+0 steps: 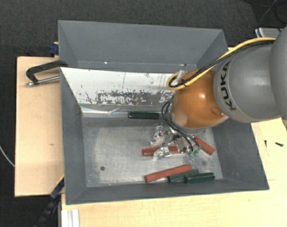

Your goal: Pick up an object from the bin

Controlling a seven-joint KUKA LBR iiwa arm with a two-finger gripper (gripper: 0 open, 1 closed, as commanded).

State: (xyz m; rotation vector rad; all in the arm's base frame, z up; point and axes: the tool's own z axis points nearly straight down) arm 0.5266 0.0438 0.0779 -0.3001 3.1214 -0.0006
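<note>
Several small sticks lie in the grey bin (72,141), and you can place each of them from the gripper (170,146), which is down close to the bin floor beneath the arm's orange cover (195,105). A short red stick (151,151) lies just beside the gripper on the view's left. Its near end reaches in under the metal parts, so this is the thing the gripper is over. You cannot tell whether the gripper is spread or pressed together, nor whether it grips that stick, because the wrist and its cables hide the tip. On the gripper's other side, toward the view's right, a second red stick (206,148) lies slanted and close by. In front of the gripper, toward the view's bottom edge, a long red stick (168,173) lies apart from it. A dark green marker (196,178) lies against that stick's right end. Behind the gripper and to the view's left, a black-green pen (143,115) rests along the foot of the back wall, well apart from the rest.
</note>
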